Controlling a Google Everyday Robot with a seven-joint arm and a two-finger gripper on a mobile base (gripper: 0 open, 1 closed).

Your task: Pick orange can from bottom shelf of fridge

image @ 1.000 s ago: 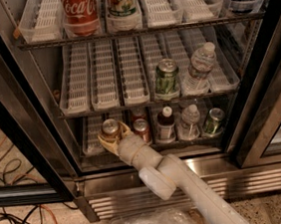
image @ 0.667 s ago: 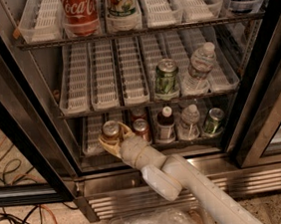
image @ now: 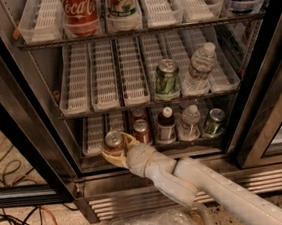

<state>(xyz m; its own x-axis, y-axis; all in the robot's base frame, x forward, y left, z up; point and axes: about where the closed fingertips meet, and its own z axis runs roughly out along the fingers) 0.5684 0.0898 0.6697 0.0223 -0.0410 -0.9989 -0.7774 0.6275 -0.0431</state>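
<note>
Fridge (image: 268, 171) open, dim bottom shelf (image: 95, 135), front-left: my gripper (image: 117, 148) has its fingers clamped round the orange can (image: 114, 139), whose lower body they hide.

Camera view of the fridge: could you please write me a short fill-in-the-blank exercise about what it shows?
On the bottom shelf of the fridge, the hand is at the orange can, which stands at the shelf's ____ edge.
On the middle shelf, the water bottle stands to the ____ of the green can, as pictured.
On the top shelf, the label on the red container reads ____.
Missing words: front; right; Coca-Cola.
</note>
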